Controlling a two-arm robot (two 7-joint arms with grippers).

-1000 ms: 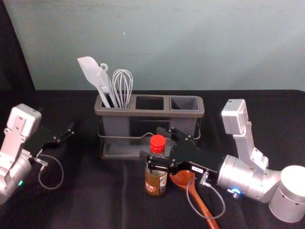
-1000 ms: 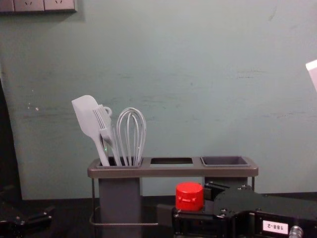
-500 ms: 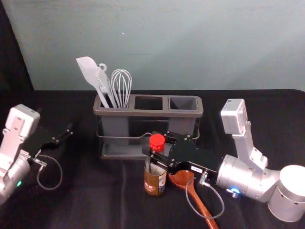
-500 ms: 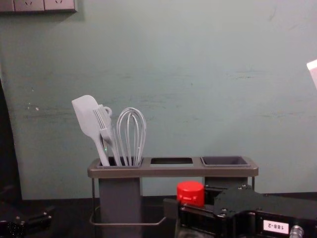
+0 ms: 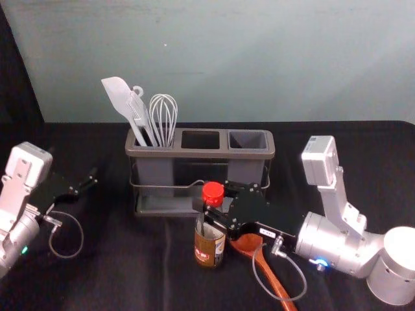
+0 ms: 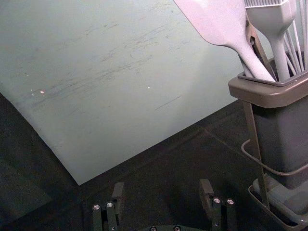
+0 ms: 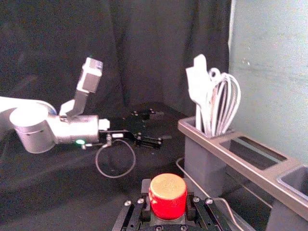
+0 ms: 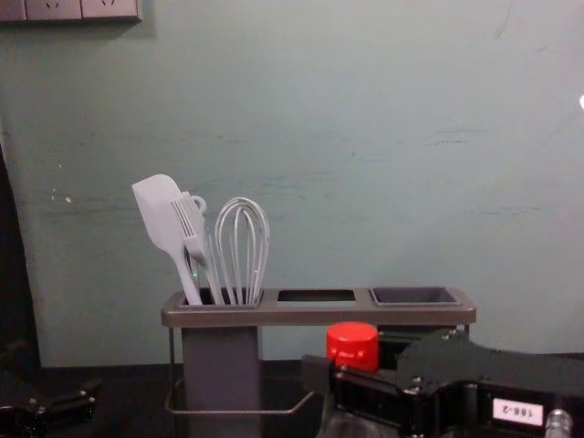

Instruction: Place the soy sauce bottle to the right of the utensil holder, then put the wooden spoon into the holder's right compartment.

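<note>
Spatula [image 8: 162,215], brush [image 8: 193,234], whisk [image 8: 243,254], wall sockets [image 8: 55,9].

A white sticker [image 8: 517,411] on the side of my right gripper [image 5: 213,195] reads "188-2", upside down. The soy sauce bottle [image 5: 209,250], just before the utensil holder's [image 5: 194,153] front edge, bears a label with print too small for me to read, as is my left arm's white tag [image 7: 118,135].

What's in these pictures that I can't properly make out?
Wooden spoon: head view; handle's end cut off by the bottom edge, part of the bowl behind the right gripper.
Soy sauce bottle: chest view; base cut off by the bottom edge.
Its label: head view; print too small.
Right compartment: head view; floor hidden by its walls.
</note>
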